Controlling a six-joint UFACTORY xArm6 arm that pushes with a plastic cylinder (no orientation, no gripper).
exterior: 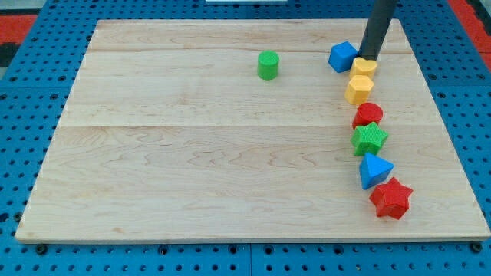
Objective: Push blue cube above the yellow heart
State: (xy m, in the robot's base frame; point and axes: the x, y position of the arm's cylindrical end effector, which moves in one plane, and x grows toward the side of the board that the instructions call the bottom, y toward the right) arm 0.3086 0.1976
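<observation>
The blue cube [342, 56] sits near the view's top right on the wooden board [192, 153]. Two yellow blocks stand just right of it and below: a small one [364, 67] touching the cube's right side and a larger one [358, 89] under it; which is the heart I cannot tell for sure. My tip [368, 57] is the lower end of the dark rod, right beside the blue cube's right edge and just above the small yellow block.
A green cylinder [268, 65] stands left of the cube. Below the yellow blocks runs a column: a red block [368, 114], a green star [370, 139], a blue triangle [374, 169] and a red star [391, 198].
</observation>
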